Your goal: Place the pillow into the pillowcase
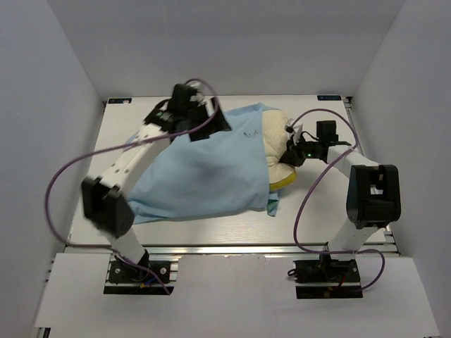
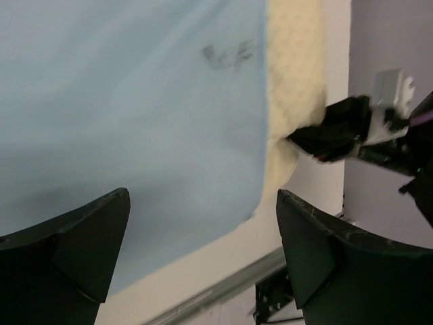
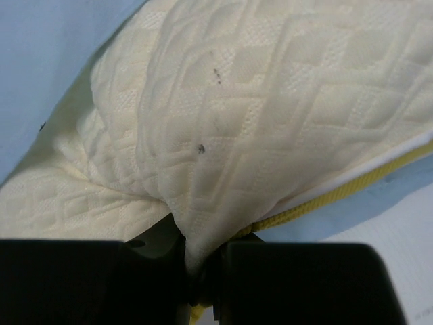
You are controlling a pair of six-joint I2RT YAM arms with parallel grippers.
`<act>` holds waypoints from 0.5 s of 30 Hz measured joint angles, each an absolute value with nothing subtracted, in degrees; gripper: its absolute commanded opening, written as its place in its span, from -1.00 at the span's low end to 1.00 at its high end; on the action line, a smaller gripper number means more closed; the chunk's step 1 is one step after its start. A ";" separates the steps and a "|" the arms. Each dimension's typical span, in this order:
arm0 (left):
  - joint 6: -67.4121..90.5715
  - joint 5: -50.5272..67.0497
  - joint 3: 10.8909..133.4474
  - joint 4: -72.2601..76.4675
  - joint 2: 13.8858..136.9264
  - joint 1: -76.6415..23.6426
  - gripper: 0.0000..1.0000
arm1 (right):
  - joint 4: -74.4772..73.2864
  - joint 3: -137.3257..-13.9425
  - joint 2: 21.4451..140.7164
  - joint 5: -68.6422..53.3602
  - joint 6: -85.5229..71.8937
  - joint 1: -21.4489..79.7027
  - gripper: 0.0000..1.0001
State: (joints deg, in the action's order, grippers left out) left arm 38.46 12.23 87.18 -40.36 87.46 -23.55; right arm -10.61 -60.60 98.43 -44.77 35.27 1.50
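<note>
The light blue pillowcase (image 1: 204, 176) lies spread over the middle of the table and covers most of the pillow. The cream dimpled pillow (image 1: 276, 144) sticks out of its right side, with a yellow corner (image 1: 282, 181) showing. My left gripper (image 1: 208, 123) hovers open over the pillowcase's far edge. In the left wrist view its jaws (image 2: 203, 196) stand wide apart above the pillowcase (image 2: 135, 101), with nothing between them. My right gripper (image 1: 292, 144) is shut on the pillow's exposed end. A fold of pillow (image 3: 270, 101) beside the yellow band (image 3: 338, 196) is pinched in its jaws (image 3: 199, 271).
White walls close in the table (image 1: 331, 204) on the left, back and right. A metal rail (image 1: 232, 248) runs along its near edge. Purple cables loop off both arms. The right gripper (image 2: 304, 139) also shows in the left wrist view, against the pillow (image 2: 294, 74).
</note>
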 measured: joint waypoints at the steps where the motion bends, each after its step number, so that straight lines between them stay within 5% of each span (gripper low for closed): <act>1: 37.76 11.81 93.17 -40.66 93.97 -25.78 0.96 | -10.61 -60.62 98.24 -44.60 35.48 2.76 -1.00; 8: 33.95 8.86 126.23 -44.07 122.80 -29.63 0.96 | -11.27 -60.66 97.95 -43.00 38.92 7.35 -1.00; 12: 32.58 7.11 128.68 -40.64 128.20 -28.93 0.96 | -12.40 -60.66 97.95 -42.13 41.06 7.73 -1.00; 15: 31.40 6.42 127.90 -37.28 130.69 -28.47 0.96 | -13.65 -61.23 97.95 -41.89 41.85 7.92 -0.82</act>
State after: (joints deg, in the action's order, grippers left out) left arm 31.40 6.42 127.90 -37.28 130.69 -28.47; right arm -13.65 -61.23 97.95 -41.89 41.85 7.92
